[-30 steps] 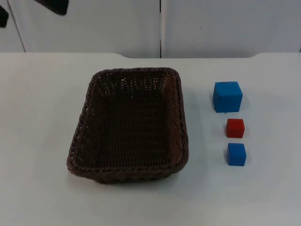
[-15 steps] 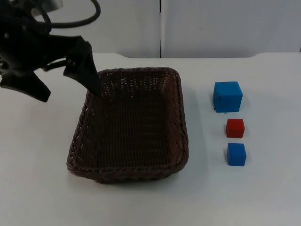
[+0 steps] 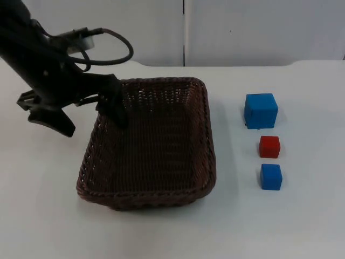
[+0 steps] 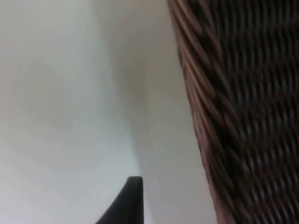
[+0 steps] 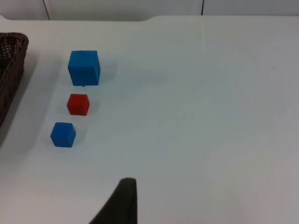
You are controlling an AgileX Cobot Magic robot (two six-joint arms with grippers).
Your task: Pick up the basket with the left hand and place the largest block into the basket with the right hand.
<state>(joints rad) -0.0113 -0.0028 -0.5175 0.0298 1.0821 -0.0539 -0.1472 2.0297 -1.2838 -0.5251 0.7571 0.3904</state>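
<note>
Left claw (image 3: 91, 113) just swung in, spread wide astride the wicker basket (image 3: 156, 178)'s left rim on the table (image 3: 302, 226), so the grab's next. Big blue block (image 3: 261, 110) sits untouched right of it; right arm waits, its claw open.

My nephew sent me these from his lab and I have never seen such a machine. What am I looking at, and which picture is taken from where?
It is a robot with two black arms at a white table. One camera looks down from above; the other two sit on the arms' wrists.

From above, the left gripper straddles the left wall of a dark brown woven basket at its far corner, one finger inside and one outside, open and holding nothing yet. The left wrist camera sees that wall close up.

Right of the basket, three blocks stand in a row: a large blue cube, a small red cube and a small blue cube. The right wrist camera looks at them across the table while the right arm waits.
</note>
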